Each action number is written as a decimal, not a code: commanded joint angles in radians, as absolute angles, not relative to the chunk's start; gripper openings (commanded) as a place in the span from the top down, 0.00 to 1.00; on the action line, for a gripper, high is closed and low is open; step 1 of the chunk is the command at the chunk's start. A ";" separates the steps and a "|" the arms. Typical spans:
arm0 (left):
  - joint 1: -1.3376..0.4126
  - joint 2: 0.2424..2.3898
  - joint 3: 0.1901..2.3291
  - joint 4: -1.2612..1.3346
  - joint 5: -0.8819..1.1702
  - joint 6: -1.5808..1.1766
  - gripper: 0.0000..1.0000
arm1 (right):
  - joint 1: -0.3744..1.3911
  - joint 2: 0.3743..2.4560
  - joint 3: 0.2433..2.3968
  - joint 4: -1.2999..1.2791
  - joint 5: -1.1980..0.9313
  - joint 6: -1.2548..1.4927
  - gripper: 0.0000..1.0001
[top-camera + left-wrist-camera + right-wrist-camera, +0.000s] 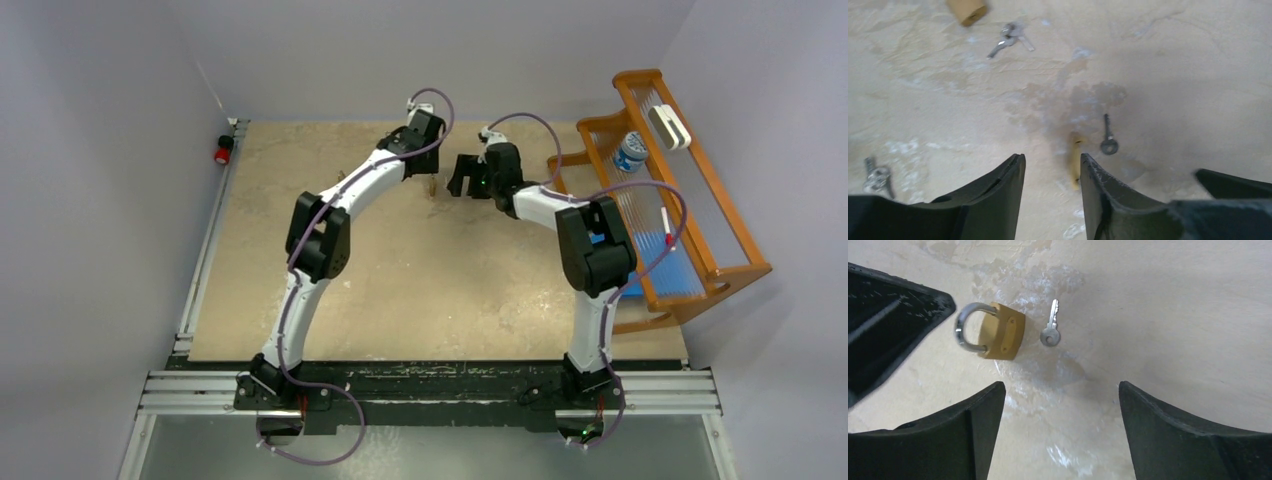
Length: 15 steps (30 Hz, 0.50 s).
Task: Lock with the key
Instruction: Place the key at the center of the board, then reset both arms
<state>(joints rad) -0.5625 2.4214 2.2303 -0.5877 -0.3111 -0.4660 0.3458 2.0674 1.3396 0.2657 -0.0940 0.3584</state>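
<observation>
A brass padlock (1003, 332) with a silver shackle lies on the beige table, and a small silver key (1050, 326) lies loose just right of it. My left gripper (1050, 161) is open and empty. Its right finger is close beside the padlock (1076, 157), seen edge-on, with the key (1108, 136) just beyond. My right gripper (1060, 387) is open wide and empty, hovering a little short of the padlock and key. In the top view both grippers, left (428, 172) and right (462, 182), meet over the padlock (432, 188) at the table's far middle.
A second brass padlock (967, 9), a bunch of keys (1010, 40) and another bunch of keys (875, 175) lie further off. A wooden rack (700, 200) with a bottle (630, 150) stands at the right. A red knob (223, 152) is at the far left.
</observation>
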 commanded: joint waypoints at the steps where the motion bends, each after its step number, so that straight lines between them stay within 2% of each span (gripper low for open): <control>1: -0.492 2.170 2.039 -0.386 -0.323 -0.442 0.51 | 0.314 1.907 1.275 0.311 -0.043 0.350 0.11; 3: -0.445 2.070 1.909 -0.289 -0.310 -0.451 0.37 | 0.302 1.872 1.258 0.307 -0.039 0.353 0.08; 4: -0.417 2.018 1.843 -0.245 -0.295 -0.470 0.34 | 0.297 1.853 1.253 0.297 -0.021 0.366 0.05; 7: -0.321 1.850 1.635 -0.090 -0.236 -0.551 0.30 | 0.286 1.788 1.219 0.291 0.021 0.420 0.01; 15: -0.292 1.563 1.407 0.058 -0.440 -0.390 0.24 | 0.285 1.621 1.162 0.238 0.180 0.485 0.01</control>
